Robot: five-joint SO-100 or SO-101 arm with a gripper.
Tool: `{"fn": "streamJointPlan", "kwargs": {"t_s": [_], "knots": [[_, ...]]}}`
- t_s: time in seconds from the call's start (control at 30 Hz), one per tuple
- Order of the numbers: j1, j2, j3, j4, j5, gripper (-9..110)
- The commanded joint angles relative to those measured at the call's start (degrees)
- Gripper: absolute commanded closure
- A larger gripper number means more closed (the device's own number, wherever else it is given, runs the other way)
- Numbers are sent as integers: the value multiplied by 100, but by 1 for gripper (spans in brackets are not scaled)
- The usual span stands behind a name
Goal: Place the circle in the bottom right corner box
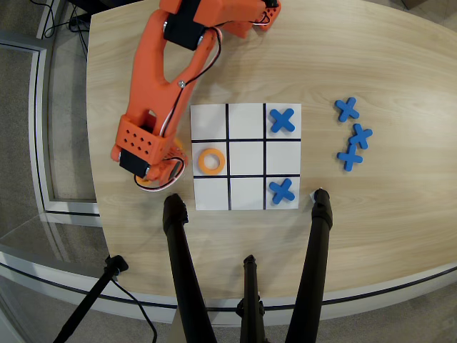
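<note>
One circle (210,161) lies in the grid board (245,201)'s middle-left cell. Gripper (153,177) hovers left of the board, jaw state hidden. Advice: descend squarely over a ring before closing.

The overhead view is bright and evenly lit, and the focus is sharp. Shadows under the orange plastic robot arm (153,107) are soft and short. The pale wooden table (371,57) shows no strong glare. Its edges curve a little, which suggests light lens distortion near the borders.
</note>
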Motion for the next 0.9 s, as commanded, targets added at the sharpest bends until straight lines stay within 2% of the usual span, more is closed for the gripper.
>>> {"fn": "streamJointPlan", "kwargs": {"t_s": [0.0,0.3,0.6,0.63,0.73,0.87], "knots": [[176,149,422,149,44,84],[870,492,1002,229,-9,84],[1960,861,1564,237,-844,84],[2048,888,1617,220,-914,85],[2180,958,1705,123,-967,100],[2180,1028,1846,18,-984,102]]}}
